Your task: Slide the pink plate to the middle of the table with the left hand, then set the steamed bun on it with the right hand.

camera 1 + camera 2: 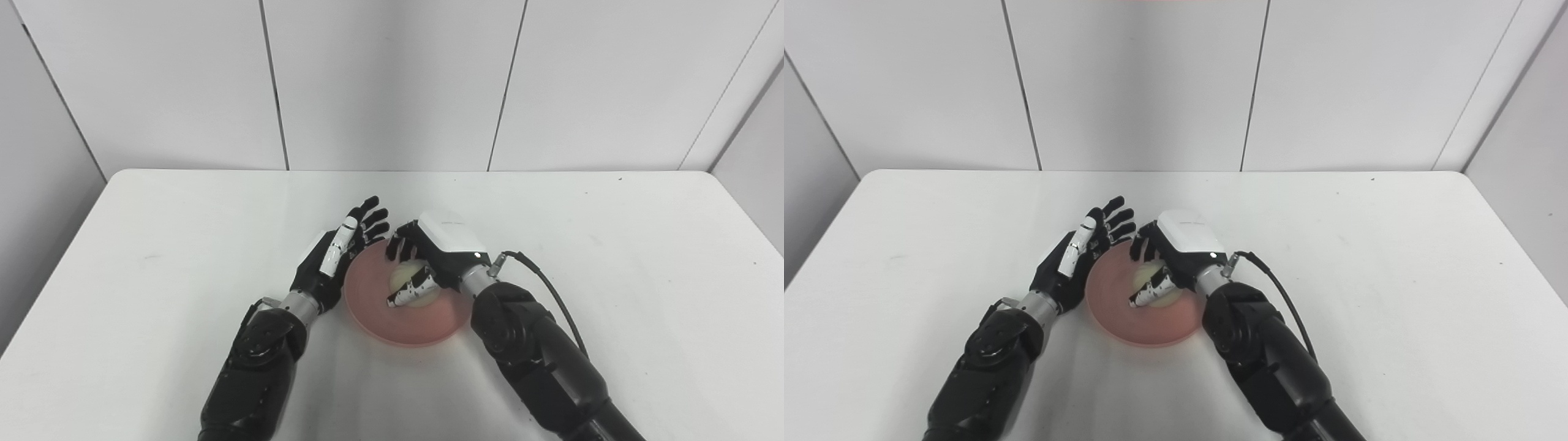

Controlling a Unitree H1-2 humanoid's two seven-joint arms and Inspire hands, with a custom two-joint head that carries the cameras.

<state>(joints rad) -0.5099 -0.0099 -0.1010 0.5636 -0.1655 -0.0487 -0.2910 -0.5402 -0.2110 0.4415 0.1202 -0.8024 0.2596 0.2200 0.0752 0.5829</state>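
Left eye view: right hand point(438, 254) fingers hold the bun point(411, 283) over the plate point(373, 309) for placing; left hand point(340, 254), fingers wide, steadies its rim.

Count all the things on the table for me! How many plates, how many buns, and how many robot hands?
Pink plate: 1
Steamed bun: 1
Robot hands: 2, the left hand and the right hand
Total: 4
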